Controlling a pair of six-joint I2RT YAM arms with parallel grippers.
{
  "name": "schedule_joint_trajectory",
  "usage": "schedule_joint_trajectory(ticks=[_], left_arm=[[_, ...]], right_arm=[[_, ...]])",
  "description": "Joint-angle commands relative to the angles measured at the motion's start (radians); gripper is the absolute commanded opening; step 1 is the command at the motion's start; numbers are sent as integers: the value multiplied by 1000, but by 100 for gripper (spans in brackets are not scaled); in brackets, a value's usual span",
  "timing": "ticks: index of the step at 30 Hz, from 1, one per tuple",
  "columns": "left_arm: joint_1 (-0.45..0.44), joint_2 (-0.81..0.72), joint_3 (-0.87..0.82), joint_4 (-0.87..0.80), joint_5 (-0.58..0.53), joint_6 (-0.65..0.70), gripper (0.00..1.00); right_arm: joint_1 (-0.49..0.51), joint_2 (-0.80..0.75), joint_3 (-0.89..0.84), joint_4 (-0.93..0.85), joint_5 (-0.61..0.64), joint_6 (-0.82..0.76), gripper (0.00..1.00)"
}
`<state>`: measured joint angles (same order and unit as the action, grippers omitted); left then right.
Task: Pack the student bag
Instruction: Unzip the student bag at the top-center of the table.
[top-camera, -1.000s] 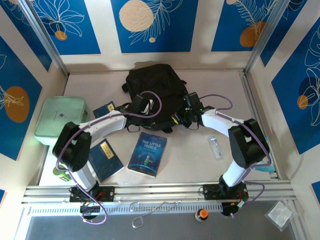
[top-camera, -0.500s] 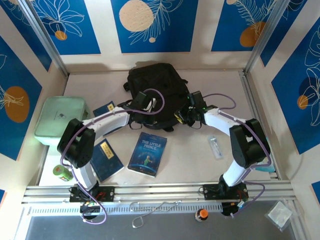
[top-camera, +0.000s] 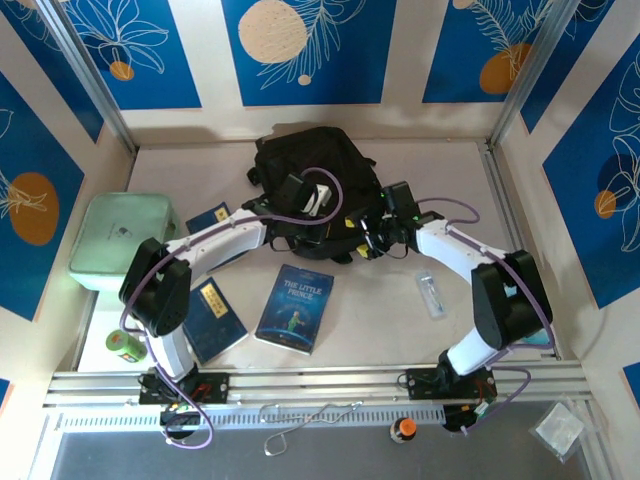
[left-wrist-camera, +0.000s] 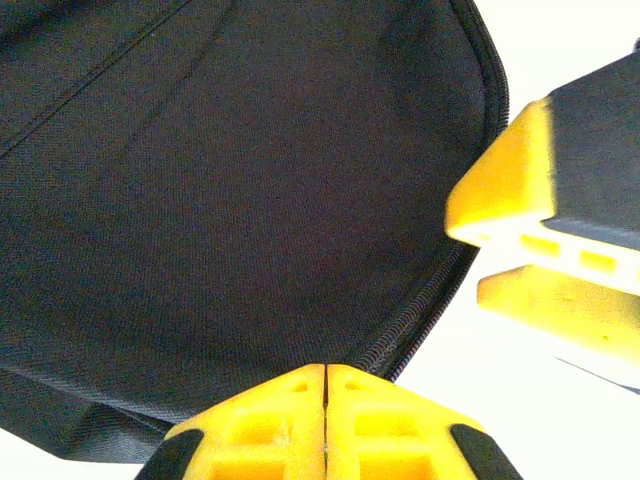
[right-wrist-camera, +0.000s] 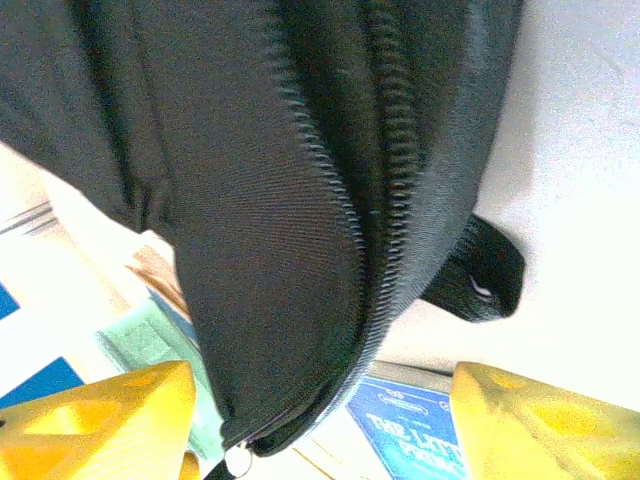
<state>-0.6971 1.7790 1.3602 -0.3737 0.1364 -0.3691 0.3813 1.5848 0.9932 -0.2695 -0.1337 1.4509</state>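
1. Currently the student bag (top-camera: 305, 170) is lying at the middle back of the surface (top-camera: 450, 180), and both arms are reaching in over its near edge.
2. The left fingers (left-wrist-camera: 290, 425) are pressing tightly together, with their tips sitting right at the zip (left-wrist-camera: 420, 300) that borders a broad dark fabric panel. Whether a fold of cloth is caught between them cannot be told.
3. The right fingers (right-wrist-camera: 100, 420) are standing spread, one on each side of the bag's zip line, and they are not closing on any fabric. A small metal zip pull (right-wrist-camera: 237, 460) is dangling at the low end of that line, between them.
4. The bag is looking soft and limp, so it is likely to sag and fold wherever it is lifted, and its smooth woven cloth may be slipping out of a shallow pinch.
5. A firmer hold is probably waiting on the stitched zip edge or the pull itself, not on the flat panel, with one arm keeping the mouth lifted open.
6. The Little Prince book (top-camera: 295, 308), a dark blue book (top-camera: 212, 318) and a mint-green case (top-camera: 118, 238) are lying outside the bag on the surface, so the packing seems to be at its opening stage.
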Motion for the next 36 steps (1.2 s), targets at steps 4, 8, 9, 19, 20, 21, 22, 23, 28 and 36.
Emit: schedule_joint_trajectory(ticks=[4,8,9,19,20,21,22,23,28,36], left_arm=[[-16,-16,-56,68,25,-37,0],[-16,-34,-95,75,5,-44,0],[-15,-41,-107,77,0,-44,0],[-14,-148,-254,62,-167,-69,0],[-13,-149,-268,59,-185,-74,0],[-11,-149,-280,53,-203,-81,0],[-9,-145,-288,44,-219,-88,0],[-7,-141,-292,36,-233,-95,0],[16,-124,-314,21,-279,-142,0],[52,-89,-307,35,-275,-160,0]], right_arm=[[43,120,113,-107,-43,91,68],[60,163,154,-123,-13,92,62],[61,174,163,-126,-9,89,56],[51,161,164,-102,49,45,8],[51,156,159,-95,49,44,8],[50,151,156,-91,51,42,6],[50,146,152,-86,50,39,6],[48,142,150,-82,51,37,5],[42,98,119,-58,69,24,4],[31,46,79,-33,67,4,2]])
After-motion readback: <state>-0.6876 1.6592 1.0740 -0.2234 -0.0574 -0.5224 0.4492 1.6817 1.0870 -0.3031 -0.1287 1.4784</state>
